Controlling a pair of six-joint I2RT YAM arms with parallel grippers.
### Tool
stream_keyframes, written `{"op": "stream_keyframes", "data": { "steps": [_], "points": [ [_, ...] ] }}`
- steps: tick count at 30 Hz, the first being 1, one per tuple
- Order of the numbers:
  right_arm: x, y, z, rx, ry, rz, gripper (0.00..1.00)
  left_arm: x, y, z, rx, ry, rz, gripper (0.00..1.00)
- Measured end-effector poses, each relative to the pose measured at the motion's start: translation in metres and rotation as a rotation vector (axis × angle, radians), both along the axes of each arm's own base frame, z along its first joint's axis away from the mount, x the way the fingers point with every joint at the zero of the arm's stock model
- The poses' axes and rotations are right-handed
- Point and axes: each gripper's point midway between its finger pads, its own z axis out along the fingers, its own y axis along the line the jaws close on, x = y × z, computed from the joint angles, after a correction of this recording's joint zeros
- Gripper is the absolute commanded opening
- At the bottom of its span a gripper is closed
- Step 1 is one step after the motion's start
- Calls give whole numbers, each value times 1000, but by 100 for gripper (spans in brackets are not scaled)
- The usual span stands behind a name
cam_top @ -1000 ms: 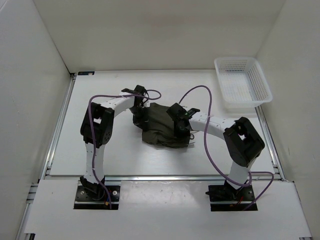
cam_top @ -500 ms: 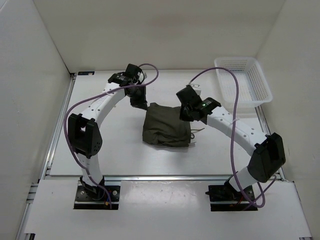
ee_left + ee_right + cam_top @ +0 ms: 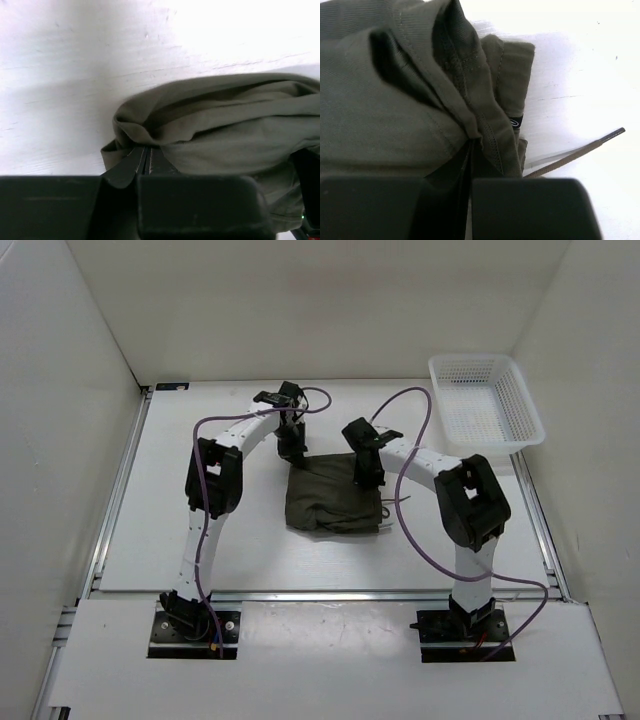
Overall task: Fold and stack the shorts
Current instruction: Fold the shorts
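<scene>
The dark olive-green shorts [image 3: 330,502] lie folded in a compact bundle at the middle of the table. My left gripper [image 3: 291,447] is at the bundle's far left corner. In the left wrist view its jaws [image 3: 145,151] are shut, with a fold of the shorts [image 3: 225,125] pinched at the tips. My right gripper [image 3: 368,470] is at the far right corner. In the right wrist view it [image 3: 470,143] is shut on a seamed edge of the shorts [image 3: 385,100]. The thin drawstring [image 3: 580,150] trails onto the table to the right.
A white mesh basket [image 3: 490,447] stands at the table's far right corner. Purple cables loop above both arms. White walls enclose the table on the left, back and right.
Half a second ago both arms were reached out with the grippers at the bundle's far corners. Now both are still at its far corners, shut on fabric. The bundle is more compact than one second ago.
</scene>
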Motion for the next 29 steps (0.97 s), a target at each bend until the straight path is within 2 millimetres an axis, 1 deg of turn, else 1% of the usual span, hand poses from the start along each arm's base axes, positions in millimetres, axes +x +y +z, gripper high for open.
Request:
{"op": "stream_keyframes", "data": {
  "steps": [2,3,4,5,6,7,8,9,10,11,12,13,14,16,18,19,20,21,23,24,26,29],
  "points": [
    [1,1,4,7,-9,-1,0,6,2,7,7,-22,7,11],
    [1,1,5,8,-12,-4,3,8,3,9,13,-29,9,20],
    [1,0,8,7,-16,-8,7,10,5,14,21,-37,8,25],
    [1,-2,13,8,-26,-13,15,11,5,19,24,-45,6,30],
    [1,-3,22,10,-42,-16,36,13,5,25,27,-53,7,36],
    [1,-7,34,9,-65,-23,49,16,5,35,26,-71,5,53],
    [2,-11,50,8,-101,-26,75,19,7,46,23,-94,8,63],
    [3,-14,70,18,-147,-35,84,21,8,63,16,-125,8,75],
    [3,-19,91,23,-197,-38,90,21,10,80,9,-157,6,89],
    [2,-26,116,32,-251,-48,93,21,14,102,-2,-196,8,99],
    [0,-35,140,38,-308,-62,95,20,16,124,-17,-238,10,99],
    [-3,-47,164,43,-363,-82,99,18,22,153,-35,-295,19,99],
    [-7,-60,187,51,-417,-109,99,15,28,178,-48,-343,28,99],
    [-16,-89,221,48,-500,-164,99,0,48,235,-71,-466,58,99],
    [-29,-122,245,34,-568,-232,99,-22,71,276,-74,-566,98,99],
    [-38,-139,251,13,-587,-266,99,-36,85,291,-70,-602,125,99],
    [-48,-154,255,-7,-597,-291,99,-48,98,298,-60,-631,153,99],
    [-57,-165,257,-27,-601,-308,99,-61,113,301,-40,-652,193,99],
    [-77,-184,257,-68,-600,-340,99,-87,140,289,27,-651,275,99],
    [-86,-192,255,-84,-600,-357,99,-97,149,278,61,-640,307,99],
    [-105,-206,248,-111,-593,-379,99,-117,164,249,129,-582,358,99],
    [-129,-222,239,-135,-591,-401,99,-136,179,209,208,-495,428,99]
  ]
}}
